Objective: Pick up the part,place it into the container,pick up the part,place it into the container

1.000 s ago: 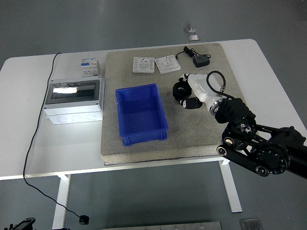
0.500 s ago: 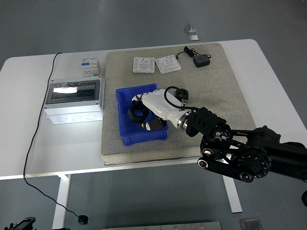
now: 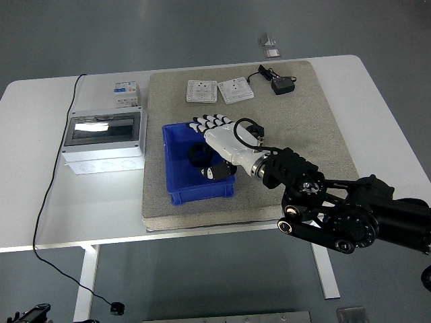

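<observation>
The right hand (image 3: 219, 134) hangs over the blue bin (image 3: 176, 142), fingers (image 3: 207, 121) spread flat, seemingly to release; the black ring-shaped part (image 3: 198, 153) sits inside the bin, under the palm.

One blue bin (image 3: 176, 176) sits on the mat's left part, with one black part (image 3: 198, 154) inside it. Two white socket plates (image 3: 202, 91) lie side by side at 12 o'clock. One black adapter (image 3: 281, 85) lies at 1 o'clock. One grey box (image 3: 104, 140) and one small breaker (image 3: 126, 92) stand at 9 o'clock.
</observation>
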Controlling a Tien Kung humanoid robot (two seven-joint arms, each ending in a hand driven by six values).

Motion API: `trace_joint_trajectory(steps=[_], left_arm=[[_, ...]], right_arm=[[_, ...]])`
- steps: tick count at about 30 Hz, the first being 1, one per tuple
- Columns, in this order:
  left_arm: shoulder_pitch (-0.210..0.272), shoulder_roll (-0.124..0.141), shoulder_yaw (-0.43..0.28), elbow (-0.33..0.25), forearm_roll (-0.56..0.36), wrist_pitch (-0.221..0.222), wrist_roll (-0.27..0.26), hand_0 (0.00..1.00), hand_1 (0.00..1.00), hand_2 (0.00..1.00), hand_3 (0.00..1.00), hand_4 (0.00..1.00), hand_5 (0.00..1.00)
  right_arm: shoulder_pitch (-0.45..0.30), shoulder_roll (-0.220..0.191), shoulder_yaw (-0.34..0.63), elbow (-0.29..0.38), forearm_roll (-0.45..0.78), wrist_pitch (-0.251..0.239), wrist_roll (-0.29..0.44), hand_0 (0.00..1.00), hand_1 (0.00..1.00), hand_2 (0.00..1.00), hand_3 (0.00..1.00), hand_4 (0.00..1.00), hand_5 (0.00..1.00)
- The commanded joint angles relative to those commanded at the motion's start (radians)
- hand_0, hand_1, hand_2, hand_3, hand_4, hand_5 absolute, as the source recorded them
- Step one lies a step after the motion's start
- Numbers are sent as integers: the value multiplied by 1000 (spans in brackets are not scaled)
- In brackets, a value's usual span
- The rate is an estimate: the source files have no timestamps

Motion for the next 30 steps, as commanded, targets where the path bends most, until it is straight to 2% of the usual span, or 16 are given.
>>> trace_joint_trajectory(steps=[3,4,6,9,10,11,16,21,26,30], left_arm=[[-1,-2,4,0,-5,2,-3,697,709,739,663,827,682],[-1,-3,5,1,-7,2,-4,697,708,739,662,828,681],[-1,-2,7,1,-10,2,-5,697,708,739,662,828,681],[-2,0,5,1,-7,2,-5,697,708,739,662,828,681],[-3,0,4,0,-4,2,-4,696,707,737,661,828,682],[-4,1,3,0,-2,1,-4,696,707,737,661,828,682],[-10,5,-1,0,5,-2,-2,696,706,737,661,828,681],[-21,9,2,2,9,-7,-7,696,706,737,661,828,681],[-25,13,9,4,-3,-6,-18,694,706,736,660,828,678],[-30,14,15,5,-4,-7,-23,695,705,735,659,828,678]], right_arm=[[1,-23,35,7,51,-37,24,998,998,998,972,830,316],[3,-33,54,4,62,-51,24,998,979,983,944,854,362],[14,-52,98,-18,78,-61,18,998,979,983,944,854,362],[47,-48,165,-82,96,-12,-18,998,979,983,944,854,362],[63,-40,182,-110,109,10,-27,989,939,932,886,852,368],[73,-32,183,-129,118,22,-32,989,939,932,886,852,368],[139,46,93,-266,216,62,-30,977,917,917,861,852,376],[158,120,-19,-412,339,40,10,977,917,917,861,852,376],[151,126,-130,-546,472,19,32,960,898,903,844,855,377],[154,126,-164,-637,534,39,24,958,906,902,847,858,376]])
